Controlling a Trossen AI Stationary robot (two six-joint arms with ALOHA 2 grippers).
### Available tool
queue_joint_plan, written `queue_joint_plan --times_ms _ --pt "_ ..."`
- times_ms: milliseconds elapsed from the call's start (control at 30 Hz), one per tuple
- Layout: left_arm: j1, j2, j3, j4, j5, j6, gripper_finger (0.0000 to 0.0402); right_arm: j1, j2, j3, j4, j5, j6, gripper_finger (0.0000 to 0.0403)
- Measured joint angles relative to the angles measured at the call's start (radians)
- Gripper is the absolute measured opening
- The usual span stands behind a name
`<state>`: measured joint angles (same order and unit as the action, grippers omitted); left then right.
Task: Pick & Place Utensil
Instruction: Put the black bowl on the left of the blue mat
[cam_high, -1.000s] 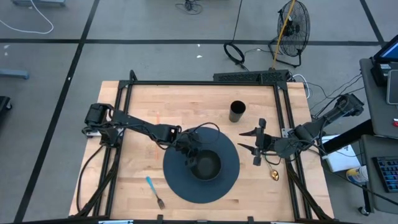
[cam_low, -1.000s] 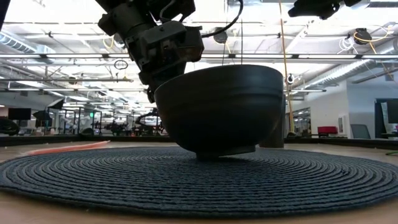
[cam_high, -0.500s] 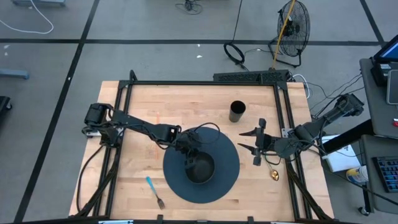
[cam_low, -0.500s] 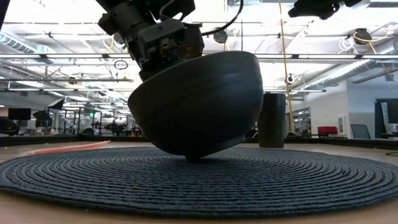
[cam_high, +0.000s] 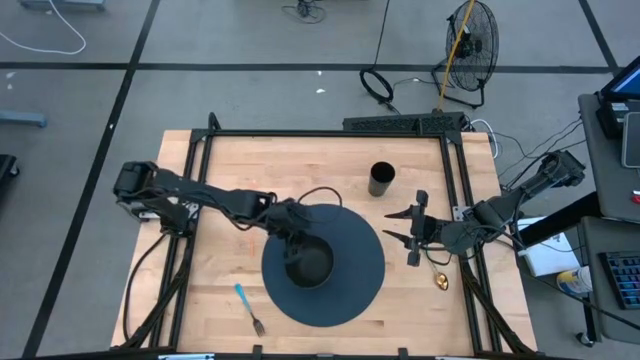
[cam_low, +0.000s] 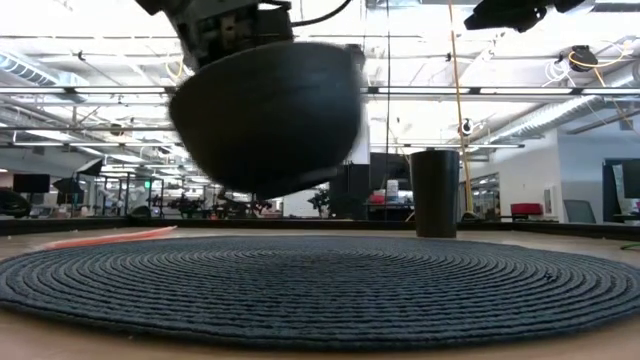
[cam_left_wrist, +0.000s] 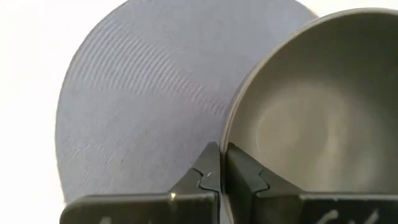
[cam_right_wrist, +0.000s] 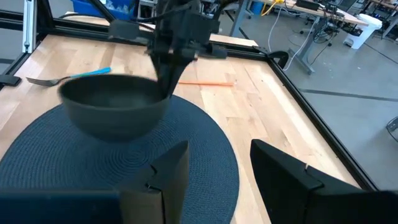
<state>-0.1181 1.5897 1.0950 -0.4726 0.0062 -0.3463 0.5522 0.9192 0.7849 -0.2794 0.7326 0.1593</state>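
Note:
A dark bowl (cam_high: 308, 262) hangs above the round woven placemat (cam_high: 350, 295), clear of it in the low view, bowl (cam_low: 265, 115). My left gripper (cam_high: 287, 228) is shut on the bowl's rim at its far left side. A fork with a blue handle (cam_high: 248, 305) lies on the wood near the mat's left edge. A gold spoon (cam_high: 440, 281) lies by the table's right edge. My right gripper (cam_high: 412, 232) waits open to the right of the mat, touching nothing. My left gripper pinches the bowl's rim (cam_left_wrist: 227, 134), one finger (cam_left_wrist: 249, 177) inside the bowl and one finger (cam_left_wrist: 202, 177) outside its wall. The fingers come from above, pointing down. The bowl hangs lifted clear of the placemat, tilted.
A black cup (cam_high: 381, 180) stands on the wood beyond the mat, toward the far right. An orange strip (cam_right_wrist: 205, 82) lies on the table's left half. Black frame rails (cam_high: 330, 134) border the table. Bare wood lies left of the mat.
My left gripper has risen and moved toward the table's left edge, keeping its hold. The bowl first tipped on the placemat with one side raised, and now hangs lifted clear of it, farther left than before.

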Motion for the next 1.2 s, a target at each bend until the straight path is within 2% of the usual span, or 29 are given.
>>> queue_joint_plan --times_ms 167,333,900,1200 --pt "0.000 -0.012 0.000 -0.149 -0.034 -0.053 0.0006 0.000 0.000 0.000 -0.002 0.000 -0.001 0.0164" --pt "0.000 -0.012 0.000 -0.221 -0.061 -0.081 0.0006 0.000 0.000 0.000 -0.002 0.000 -0.007 0.0163" --pt "0.003 0.065 0.000 -0.162 -0.022 -0.067 0.0012 0.000 0.000 0.000 -0.001 0.000 0.011 0.0157" --pt "0.009 0.067 0.000 -0.145 0.002 -0.058 0.0012 0.000 0.000 -0.059 0.024 -0.001 0.011 0.0155"
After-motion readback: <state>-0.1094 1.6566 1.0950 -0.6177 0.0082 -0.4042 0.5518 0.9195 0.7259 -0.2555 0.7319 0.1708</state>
